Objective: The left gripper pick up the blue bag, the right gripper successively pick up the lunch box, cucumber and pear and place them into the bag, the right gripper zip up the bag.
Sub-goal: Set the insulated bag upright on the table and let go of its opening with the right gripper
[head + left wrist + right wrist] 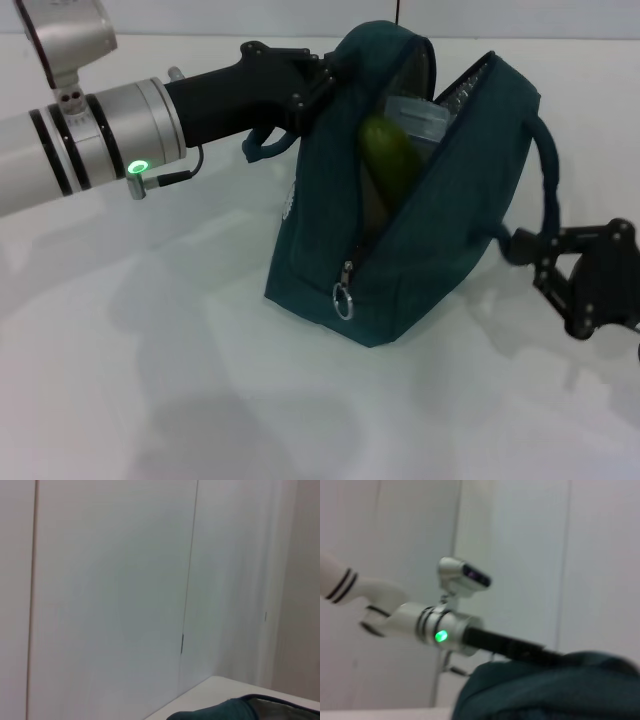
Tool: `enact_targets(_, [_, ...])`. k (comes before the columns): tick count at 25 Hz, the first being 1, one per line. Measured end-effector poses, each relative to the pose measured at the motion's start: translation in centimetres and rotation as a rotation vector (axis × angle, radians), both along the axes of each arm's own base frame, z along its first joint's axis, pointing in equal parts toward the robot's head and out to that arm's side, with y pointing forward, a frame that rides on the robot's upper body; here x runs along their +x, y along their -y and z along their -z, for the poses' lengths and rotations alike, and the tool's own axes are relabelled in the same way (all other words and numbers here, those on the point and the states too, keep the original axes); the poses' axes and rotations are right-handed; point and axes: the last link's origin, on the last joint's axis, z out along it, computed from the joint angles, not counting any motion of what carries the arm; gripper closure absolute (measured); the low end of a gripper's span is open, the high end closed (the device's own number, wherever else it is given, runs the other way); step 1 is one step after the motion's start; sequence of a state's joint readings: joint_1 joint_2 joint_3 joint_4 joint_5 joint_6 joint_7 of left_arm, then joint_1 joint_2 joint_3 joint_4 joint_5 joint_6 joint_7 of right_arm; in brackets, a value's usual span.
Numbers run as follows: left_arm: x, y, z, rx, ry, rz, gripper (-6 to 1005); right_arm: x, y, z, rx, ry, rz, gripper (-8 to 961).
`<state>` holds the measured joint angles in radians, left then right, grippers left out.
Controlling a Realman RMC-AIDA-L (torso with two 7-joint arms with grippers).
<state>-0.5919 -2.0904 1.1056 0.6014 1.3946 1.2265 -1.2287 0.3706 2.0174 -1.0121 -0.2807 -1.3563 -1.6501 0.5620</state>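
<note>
Left gripper [318,80] gripping blue bag [420,250]

The blue bag [420,240] is matt teal cloth with a metal ring pull [343,301]; inside it, the cucumber [388,160] looks glossy, smooth.

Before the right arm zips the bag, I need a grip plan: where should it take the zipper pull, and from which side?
Take the metal ring of the zipper pull, coming in from the front. It hangs free at the low end of the open seam on the blue bag, clear of the fabric. The left gripper steadies the bag's top edge; the right gripper is closed on the bag's strap, at its right.
</note>
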Motion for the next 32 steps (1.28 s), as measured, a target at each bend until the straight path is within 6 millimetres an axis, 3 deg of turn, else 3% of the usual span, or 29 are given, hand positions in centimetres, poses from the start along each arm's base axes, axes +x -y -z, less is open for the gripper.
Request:
enact_targets(9, [-0.9, 0.6, -0.1, 0.038, 0.004, 0.014, 938, 0.2, -0.9, -1.5, 0.163, -0.075, 0.056, 940])
enact_targets(18, [-1.8, 4.1, 0.0, 0.143, 0.107, 0.177, 938, -0.1, -1.6, -3.5, 0.242, -0.084, 0.016, 947])
enact_targets(23, [-2.0, 5.6, 0.3, 0.144, 0.14, 0.225, 938, -0.3, -1.3, -4.6, 0.237, -0.085, -0.023, 950])
enact_targets(32, [-3.1, 6.3, 1.8, 0.146, 0.172, 0.144, 937, -0.8, -1.1, -5.9, 0.2, -0.07, -0.11, 953])
